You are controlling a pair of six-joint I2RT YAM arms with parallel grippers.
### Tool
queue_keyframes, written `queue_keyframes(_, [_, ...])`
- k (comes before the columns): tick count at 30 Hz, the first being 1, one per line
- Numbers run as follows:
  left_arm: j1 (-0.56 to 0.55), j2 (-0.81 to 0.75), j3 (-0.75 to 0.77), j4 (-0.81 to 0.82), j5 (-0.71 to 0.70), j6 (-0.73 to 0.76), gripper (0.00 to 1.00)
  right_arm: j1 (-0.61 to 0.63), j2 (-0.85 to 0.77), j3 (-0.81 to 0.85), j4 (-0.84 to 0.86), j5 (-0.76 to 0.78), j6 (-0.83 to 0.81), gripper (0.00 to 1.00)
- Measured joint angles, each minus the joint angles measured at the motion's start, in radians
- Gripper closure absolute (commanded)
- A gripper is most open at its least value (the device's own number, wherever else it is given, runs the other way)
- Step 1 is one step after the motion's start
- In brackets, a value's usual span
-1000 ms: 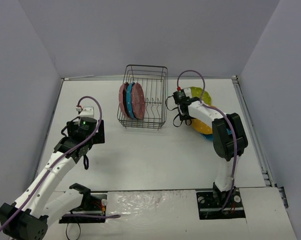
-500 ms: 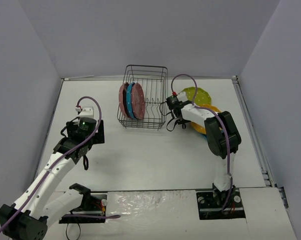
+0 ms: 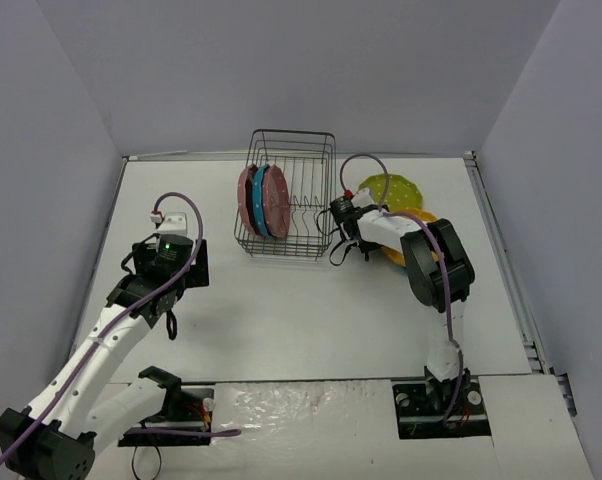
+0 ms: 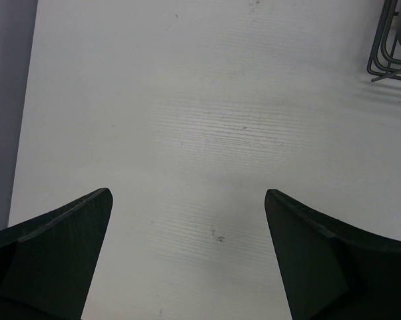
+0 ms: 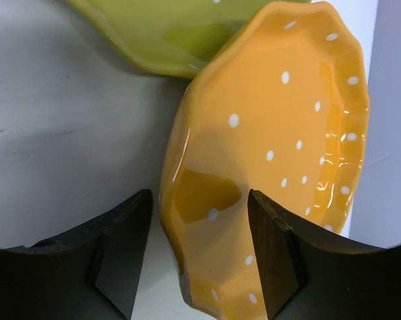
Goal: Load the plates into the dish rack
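The right hand [image 5: 199,195] is open, fingers either side of the orange plate [image 5: 280,133] near the bench [image 3: 281,300]'s right edge. The left hand [image 4: 187,193] is open. The rack [image 3: 316,180] at the far edge holds pink and blue plates [image 3: 266,200].

My left arm [image 3: 99,350] and right arm [image 3: 447,335]: white links, chunky black joints, black base mounts [image 3: 166,408]. Purple cable [image 3: 184,200] loops along each. Green light [image 3: 165,243] on my left wrist. Left gripper [image 4: 188,193] and right gripper [image 5: 199,195]: matte black wedge-shaped fingers.
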Motion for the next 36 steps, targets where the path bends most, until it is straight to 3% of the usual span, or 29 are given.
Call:
queue_keyframes(5, [0.0, -0.001, 0.0, 0.0, 0.0, 0.0, 0.03, 0.006, 0.011, 0.0, 0.001, 0.013, -0.018, 0.59])
queue_keyframes(14, [0.0, -0.002, 0.0, 0.0, -0.001, 0.0, 0.03, 0.014, 0.012, 0.002, -0.005, 0.093, -0.066, 1.0])
queue_keyframes(21, [0.0, -0.004, 0.0, 0.0, -0.002, 0.001, 0.03, 0.016, -0.028, 0.0, -0.024, 0.047, -0.083, 1.0])
queue_keyframes(36, [0.0, -0.008, 0.0, 0.0, -0.004, 0.007, 0.03, 0.022, -0.316, 0.017, -0.087, -0.207, -0.071, 1.0])
